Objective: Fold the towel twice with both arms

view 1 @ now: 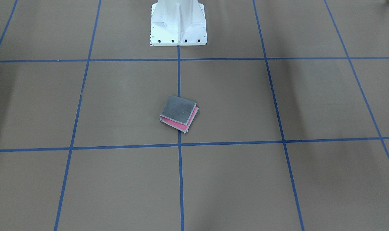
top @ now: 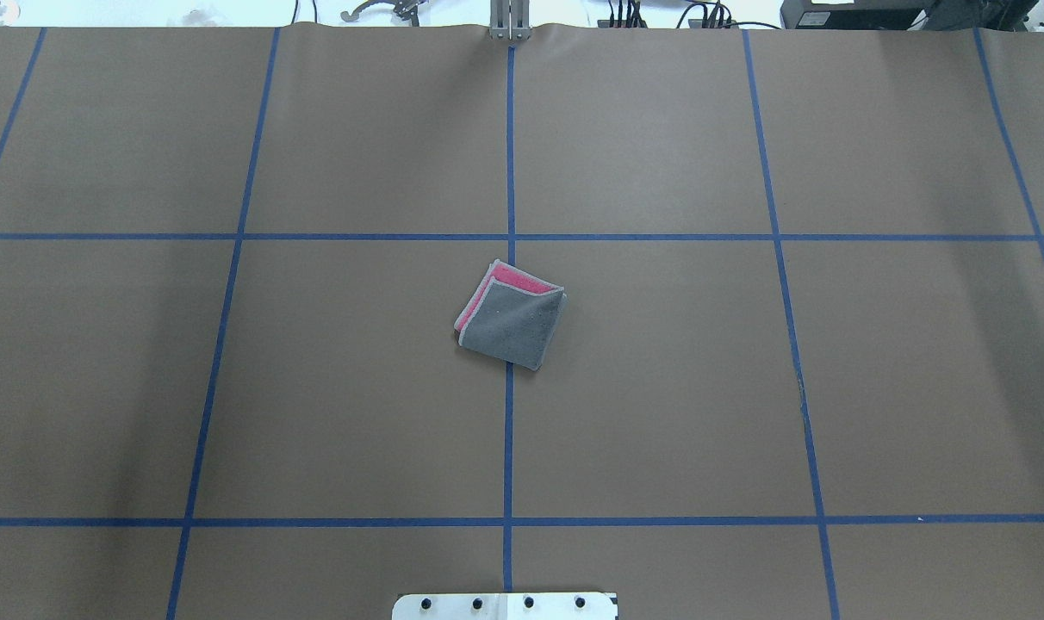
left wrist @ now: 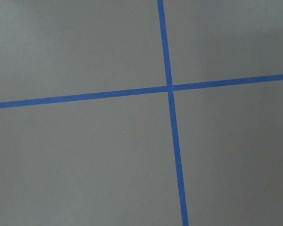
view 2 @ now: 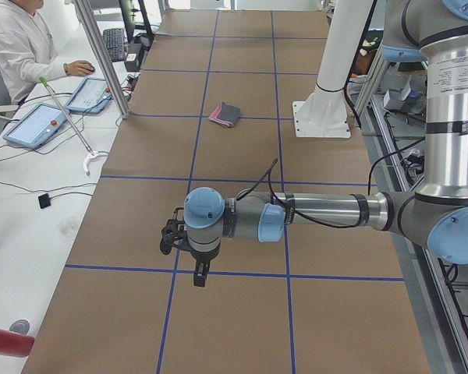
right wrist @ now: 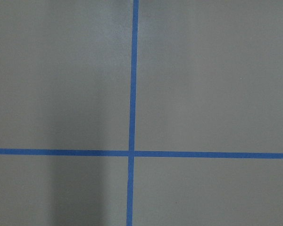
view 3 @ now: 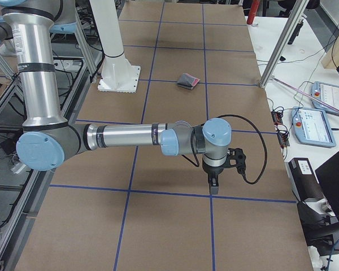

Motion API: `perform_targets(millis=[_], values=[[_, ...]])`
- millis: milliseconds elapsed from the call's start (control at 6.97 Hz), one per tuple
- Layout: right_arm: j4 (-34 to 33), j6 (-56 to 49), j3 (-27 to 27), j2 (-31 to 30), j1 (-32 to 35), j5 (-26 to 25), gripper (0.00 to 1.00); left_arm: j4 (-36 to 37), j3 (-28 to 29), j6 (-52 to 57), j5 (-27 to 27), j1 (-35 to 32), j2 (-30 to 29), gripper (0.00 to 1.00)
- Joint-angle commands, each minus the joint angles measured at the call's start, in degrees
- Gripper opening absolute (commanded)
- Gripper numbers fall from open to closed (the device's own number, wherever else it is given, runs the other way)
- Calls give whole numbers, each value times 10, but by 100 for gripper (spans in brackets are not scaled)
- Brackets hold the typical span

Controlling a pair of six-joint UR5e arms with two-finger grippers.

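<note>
The towel lies folded into a small square at the table's middle, dark grey face up, with pink layers showing at one edge. It also shows in the overhead view and in both side views. My left gripper hangs over the table far from the towel, near the table's left end. My right gripper hangs likewise near the right end. Both grippers show only in the side views, so I cannot tell whether they are open or shut. Both wrist views show only brown table and blue tape.
The white pedestal stands bolted at the robot's side of the table. Blue tape lines divide the brown surface into squares. An operator sits at a side bench with tablets. The same tablets show in the right view.
</note>
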Motion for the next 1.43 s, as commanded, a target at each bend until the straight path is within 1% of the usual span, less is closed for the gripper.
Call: perform_targets(millis=[0, 1291], values=[[0, -1, -1, -3, -6, 1, 100, 18, -5, 3, 10, 5, -1, 100], [9, -7, -18, -20, -8, 4, 100, 21, -5, 1, 9, 7, 0, 100]])
